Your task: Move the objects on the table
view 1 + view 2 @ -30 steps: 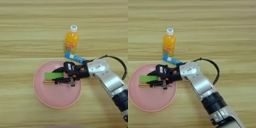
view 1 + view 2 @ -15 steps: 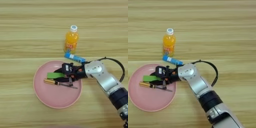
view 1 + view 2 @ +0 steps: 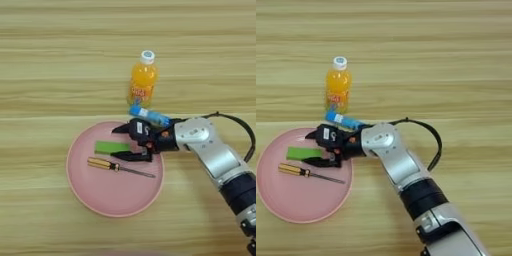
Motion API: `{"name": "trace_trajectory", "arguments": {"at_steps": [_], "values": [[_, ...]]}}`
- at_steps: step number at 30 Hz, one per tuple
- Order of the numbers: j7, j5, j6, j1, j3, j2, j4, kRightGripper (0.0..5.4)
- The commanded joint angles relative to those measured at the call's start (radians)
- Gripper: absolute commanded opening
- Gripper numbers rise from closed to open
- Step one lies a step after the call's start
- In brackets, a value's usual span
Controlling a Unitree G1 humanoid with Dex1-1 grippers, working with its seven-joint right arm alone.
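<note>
Lying on the pink plate are the yellow-handled screwdriver and green block; the right gripper gapes empty beside them (bottle label unreadable).

On my wood worktop stands a small orange juice bottle with a white cap on top. It is upright. Just in front of it lies a blue tube with a white label, flat on its side and slanted. Near that sits a round pink plate. 2 things lie inside the plate. 1 is a flat green block, up near the back of the plate. The other is a screwdriver with a yellow handle, just in front of the block. Its handle points left and its thin metal tip points right.
</note>
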Motion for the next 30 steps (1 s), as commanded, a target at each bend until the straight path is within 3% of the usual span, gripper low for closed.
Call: {"name": "trace_trajectory", "arguments": {"at_steps": [1, 10, 18, 23, 30], "values": [[-0.026, 0.068, -0.026, -0.082, -0.089, -0.034, -0.079, 3.66], [-0.028, 0.162, -0.040, -0.090, -0.187, -0.056, -0.160, 4.67], [-0.079, 0.274, -0.050, -0.095, -0.263, -0.021, -0.368, 5.35], [-0.156, 0.299, -0.060, -0.118, -0.293, 0.012, -0.441, 5.38], [-0.292, 0.269, -0.047, -0.174, -0.342, 0.030, -0.415, 5.38]]}}
